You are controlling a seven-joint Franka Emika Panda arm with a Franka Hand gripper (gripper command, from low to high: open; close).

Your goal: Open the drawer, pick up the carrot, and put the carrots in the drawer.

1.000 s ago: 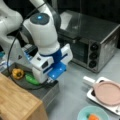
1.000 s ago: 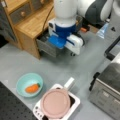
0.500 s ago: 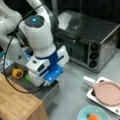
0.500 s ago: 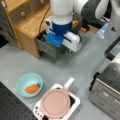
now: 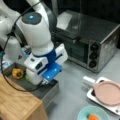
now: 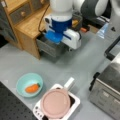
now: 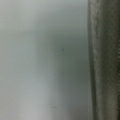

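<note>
The drawer stands pulled out from the wooden cabinet, grey sides showing in both front views. My gripper hangs at the drawer's outer end, its fingers hidden under the white and blue hand. The carrot, small and orange, lies in a teal bowl on the grey table, well apart from the gripper. The wrist view shows only grey surface and a dark metal edge on the right.
A yellow-orange round item and something green lie inside the drawer. The wooden cabinet stands beside it. A silver toaster oven and a white tray under a pink plate stand nearby.
The hand has shifted slightly at the drawer's outer end. The carrot and the bowl have not moved.
</note>
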